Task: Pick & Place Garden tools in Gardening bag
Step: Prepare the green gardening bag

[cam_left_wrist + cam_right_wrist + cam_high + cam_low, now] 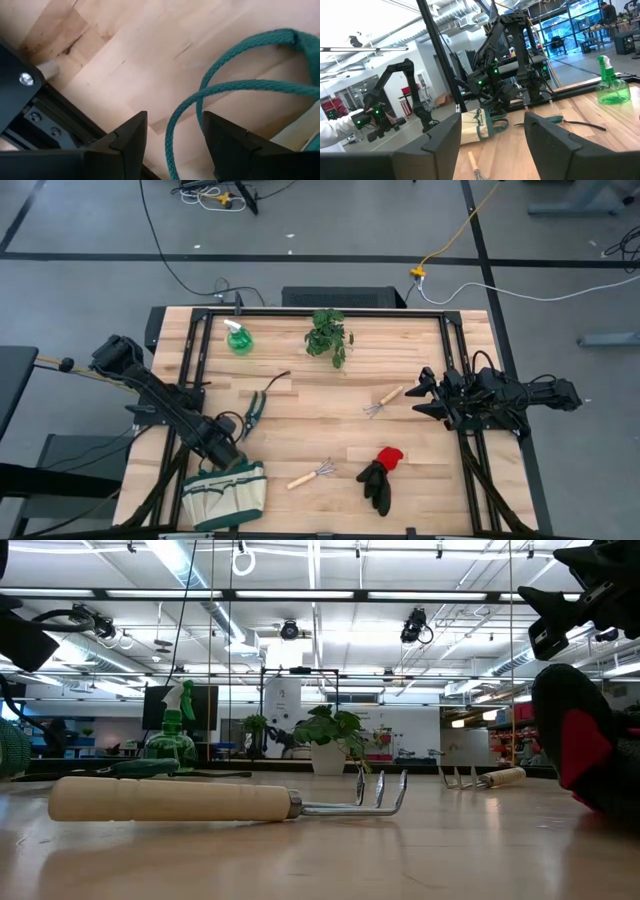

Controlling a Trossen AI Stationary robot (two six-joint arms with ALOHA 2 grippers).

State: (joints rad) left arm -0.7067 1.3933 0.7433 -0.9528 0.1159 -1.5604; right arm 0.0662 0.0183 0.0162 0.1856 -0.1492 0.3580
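Note:
The cream gardening bag [225, 496] with green trim stands at the table's near left corner. My left gripper [232, 457] is open just above its far side. In the left wrist view its fingers [131, 134] stand on either side of a loop of the bag's green cord handle [186, 112], with gaps showing. The green spray bottle [238, 339] stands at the far left. The pruning shears [255, 408], two wooden-handled rakes [385, 400] [311, 475] and the red-and-black gloves [380, 475] lie on the table. My right gripper [416, 395] is open and empty, right of the farther rake.
A small potted plant [328, 335] stands at the far middle. Black frame rails [195, 345] run along the table's left, far and right edges. Bare wood lies between the shears and the rakes. The right wrist view shows other robot arms [390, 95] in the room beyond.

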